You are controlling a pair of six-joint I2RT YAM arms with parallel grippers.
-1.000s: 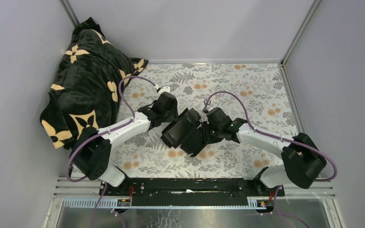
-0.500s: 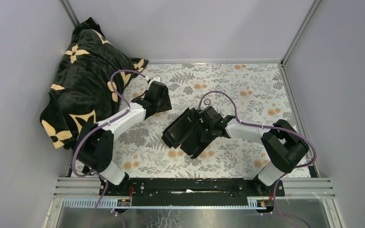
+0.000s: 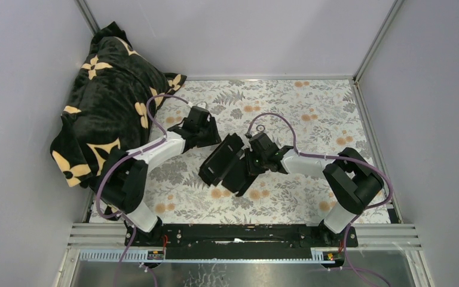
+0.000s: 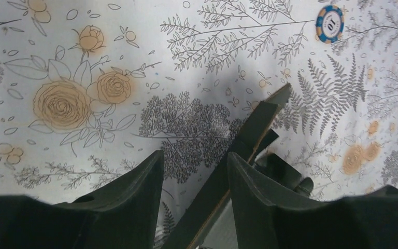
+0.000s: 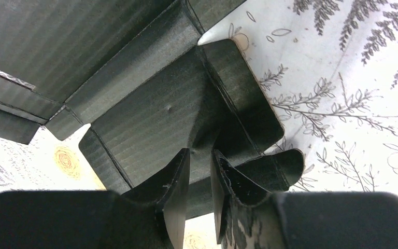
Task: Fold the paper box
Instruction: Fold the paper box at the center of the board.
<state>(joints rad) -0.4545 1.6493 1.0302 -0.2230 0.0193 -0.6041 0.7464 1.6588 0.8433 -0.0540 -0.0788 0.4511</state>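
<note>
Finds paper box [image 3: 221,160] part-folded, tilted up, flaps loose; most folding left. Finds left gripper [image 4: 196,155] spread, empty; right gripper [image 5: 199,153] narrowed around its fold, pinch unclear.

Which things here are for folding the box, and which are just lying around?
For the job: paper box, right gripper part open over its flap, left gripper open beside it.
Just lying about: flowered blanket, blue poker chip.

flowered blanket [image 3: 104,101], floral cloth [image 3: 311,101], blue chip [image 4: 329,23]
</note>
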